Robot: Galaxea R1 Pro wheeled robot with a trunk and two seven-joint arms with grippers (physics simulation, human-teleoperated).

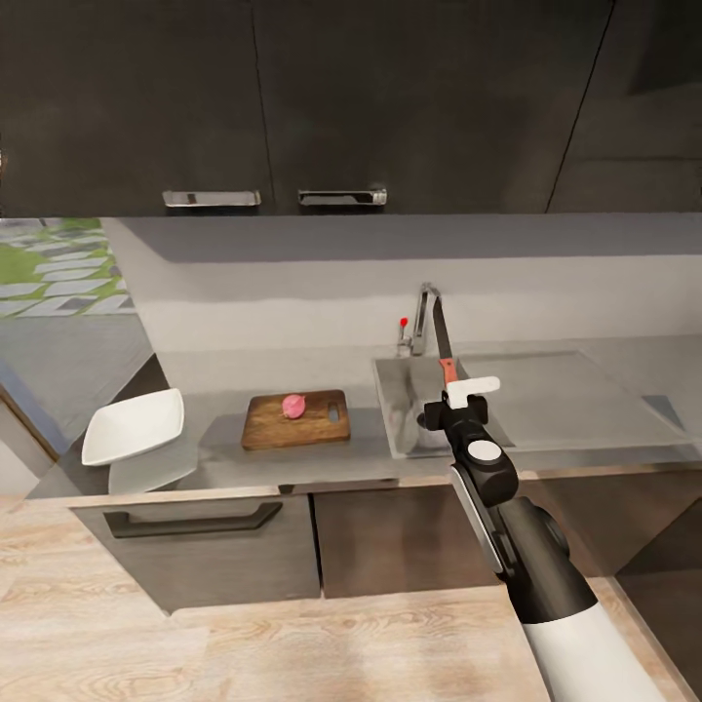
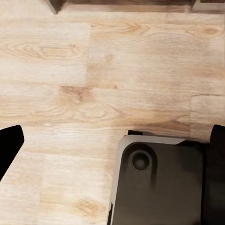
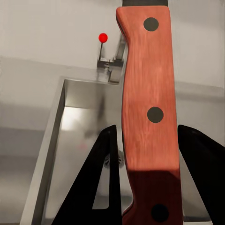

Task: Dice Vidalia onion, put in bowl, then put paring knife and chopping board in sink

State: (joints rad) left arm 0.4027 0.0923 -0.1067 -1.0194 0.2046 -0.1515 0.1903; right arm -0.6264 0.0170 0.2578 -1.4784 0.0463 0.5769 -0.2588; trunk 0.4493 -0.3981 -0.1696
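While spanning the width of the head view, lying as a long grey glossy countertop (image 1: 390, 458), carrying the rectangular stainless-steel sink (image 1: 414, 414) with its bent chrome tap (image 1: 421, 317). Resting left of that basin: a white square bowl (image 1: 134, 426), a dark-brown wooden chopping board (image 1: 295, 419). Sitting whole on the board, a small pinkish-red Vidalia onion (image 1: 293, 404). Hovering over the sink, right gripper (image 1: 458, 395) clamping the red-orange-handled paring knife (image 3: 150, 117), blade pointing up. Left gripper (image 2: 112, 145) facing light wooden floor (image 2: 93, 70), fingers spread apart.
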